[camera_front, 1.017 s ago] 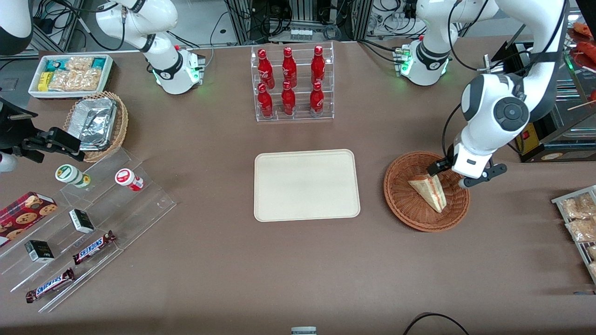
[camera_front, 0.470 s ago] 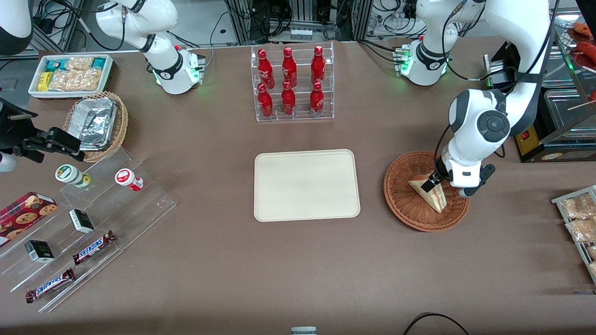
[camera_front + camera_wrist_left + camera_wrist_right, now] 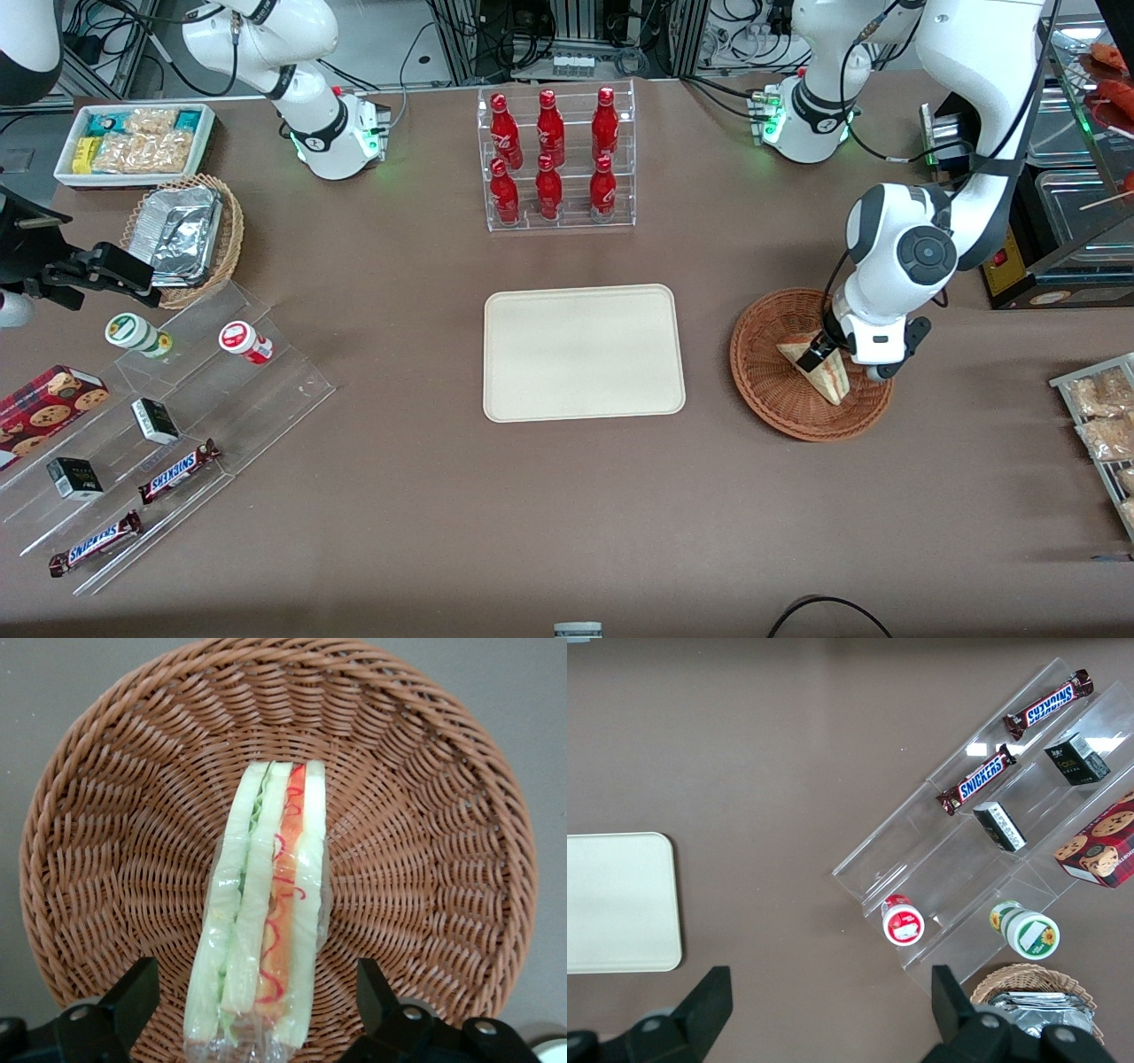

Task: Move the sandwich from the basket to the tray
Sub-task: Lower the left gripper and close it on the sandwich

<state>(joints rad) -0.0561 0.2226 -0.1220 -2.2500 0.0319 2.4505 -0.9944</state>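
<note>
Over woven basket (image 3: 425, 859), open gripper (image 3: 252, 1010)

The basket (image 3: 780, 403) is reddish-brown wicker, its weave running in tight rings around the bowl (image 3: 425, 815). The sandwich (image 3: 828, 377) shows pale cream bread; in the left wrist view its edge (image 3: 261, 930) is striped lengthwise, light green layers beside an orange-red band with a squiggly red line, all under glossy clear wrap. The tray (image 3: 583, 352) is plain cream-beige. The counter (image 3: 532, 496) is a dull, even brown. The claw (image 3: 828, 356), low over the sandwich, has black fingers (image 3: 133, 992) on a white wrist housing with a dark grey round cap. The bottles (image 3: 549, 155) are bright red with white lettering, in a clear rack.
</note>
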